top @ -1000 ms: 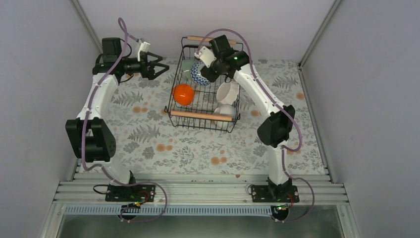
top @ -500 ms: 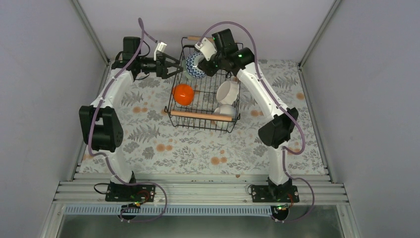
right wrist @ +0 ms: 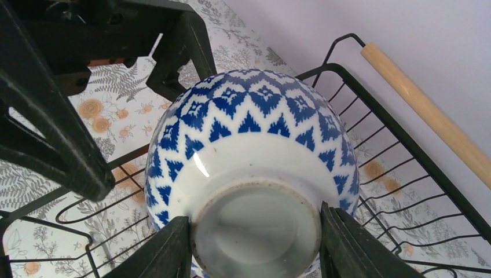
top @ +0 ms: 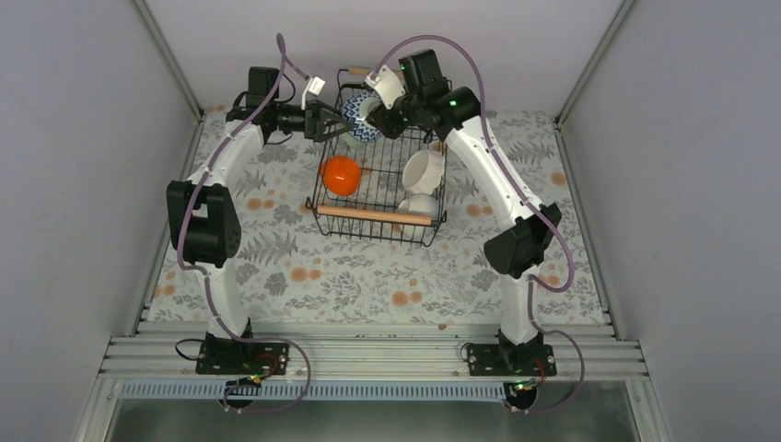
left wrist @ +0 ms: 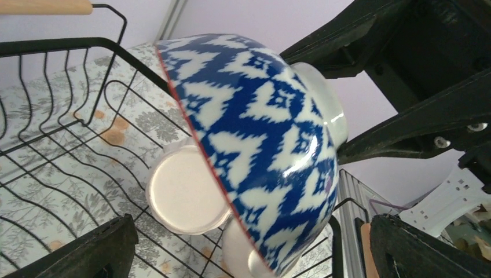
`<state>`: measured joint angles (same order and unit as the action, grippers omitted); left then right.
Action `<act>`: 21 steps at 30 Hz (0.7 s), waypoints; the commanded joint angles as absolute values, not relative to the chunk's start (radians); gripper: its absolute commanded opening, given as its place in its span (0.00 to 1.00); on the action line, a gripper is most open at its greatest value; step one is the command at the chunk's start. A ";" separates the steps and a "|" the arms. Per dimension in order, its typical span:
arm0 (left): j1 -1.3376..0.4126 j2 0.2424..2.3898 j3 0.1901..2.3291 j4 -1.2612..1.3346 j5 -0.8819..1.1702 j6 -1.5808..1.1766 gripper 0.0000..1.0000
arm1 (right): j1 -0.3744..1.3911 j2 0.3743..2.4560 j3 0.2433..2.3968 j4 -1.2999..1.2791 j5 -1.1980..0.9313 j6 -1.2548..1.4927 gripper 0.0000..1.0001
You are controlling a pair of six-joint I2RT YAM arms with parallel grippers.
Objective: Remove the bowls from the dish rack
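The right gripper (right wrist: pixel 255 234) holds a blue-and-white patterned ceramic bowl (left wrist: pixel 260 156) by its foot ring, in the air over the far left corner of the black wire dish rack (top: pixel 372 214). The bowl lies tilted on its side, with the foot toward the right arm and the mouth turned away, toward the left arm. The left gripper (top: pixel 337 127) is spread wide and holds nothing. It is just beside the bowl, with one finger on each side. I judge this a handover, so the left fingers must close across the bowl's wall. A glossy orange bowl (top: pixel 341 175) and white bowls (top: pixel 422 171) wait in the rack
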<state>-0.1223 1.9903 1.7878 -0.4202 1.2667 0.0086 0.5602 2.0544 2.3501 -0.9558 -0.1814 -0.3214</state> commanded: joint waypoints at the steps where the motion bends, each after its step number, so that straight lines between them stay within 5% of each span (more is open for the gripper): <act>1: -0.151 2.005 1.836 -0.383 1.326 -0.054 1.00 | 0.557 2.026 2.390 -0.881 -0.231 -0.288 0.14; 8: -0.181 1.993 1.841 -0.360 1.364 -0.088 0.96 | 0.556 2.075 2.436 -0.868 -0.228 -0.263 0.14; 21: -0.181 1.945 1.824 -0.330 1.400 -0.122 0.55 | 0.556 2.082 2.385 -0.831 -0.199 -0.261 0.20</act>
